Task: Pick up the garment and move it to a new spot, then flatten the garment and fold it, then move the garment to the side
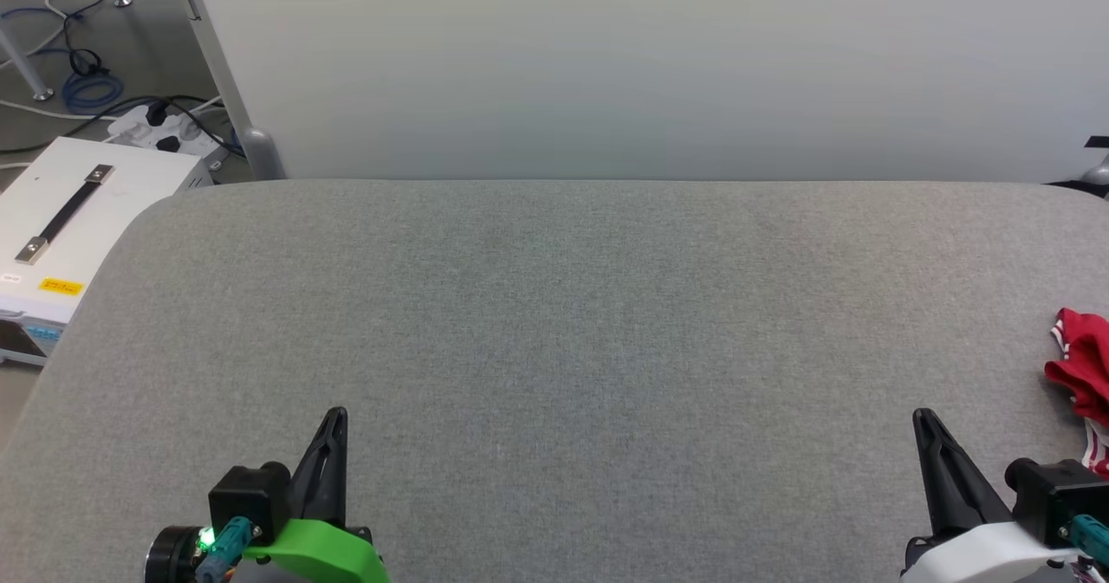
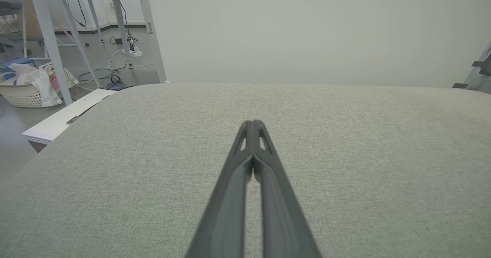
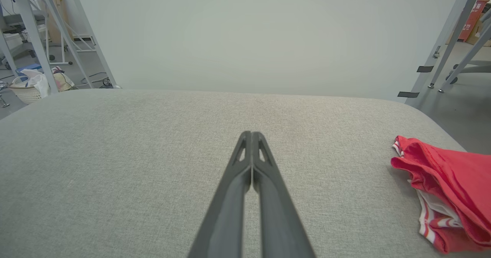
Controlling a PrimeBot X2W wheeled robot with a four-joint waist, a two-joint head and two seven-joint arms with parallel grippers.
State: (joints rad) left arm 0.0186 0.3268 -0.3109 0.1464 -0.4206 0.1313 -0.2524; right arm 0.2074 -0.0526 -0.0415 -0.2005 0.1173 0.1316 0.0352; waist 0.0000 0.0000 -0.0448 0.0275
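While garment lies bunched at far right edge of grey padded table, red side up with striped trim showing, it is near right gripper but not touching. Right gripper: fingers pressed together, holding nothing. Left gripper: fingers pressed together, empty, well apart from garment.

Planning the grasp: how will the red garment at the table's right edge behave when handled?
Probably floppy: the garment lies in bunched folds, so it should sag from a pinch. Likely light: the cloth looks thin. Pushed, it may crumple on the fabric-covered table.
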